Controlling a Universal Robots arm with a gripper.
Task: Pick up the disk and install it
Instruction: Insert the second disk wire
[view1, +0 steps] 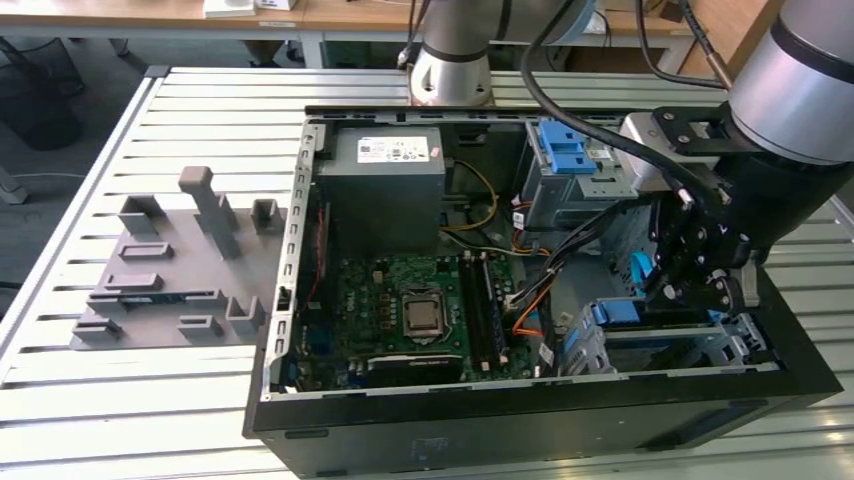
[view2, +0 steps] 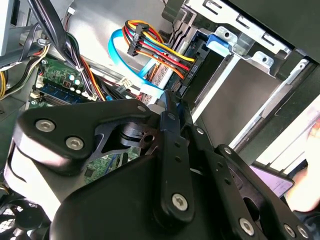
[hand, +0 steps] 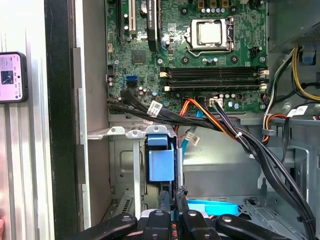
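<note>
Blue-railed disk (hand: 161, 162) half hidden in bay (hand: 125, 165)

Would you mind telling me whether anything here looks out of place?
In the first wrist view, a phone with its screen lit lies on the slatted table beside the computer case, foreign to the job. Loose cables cross the bay near the tool.
</note>
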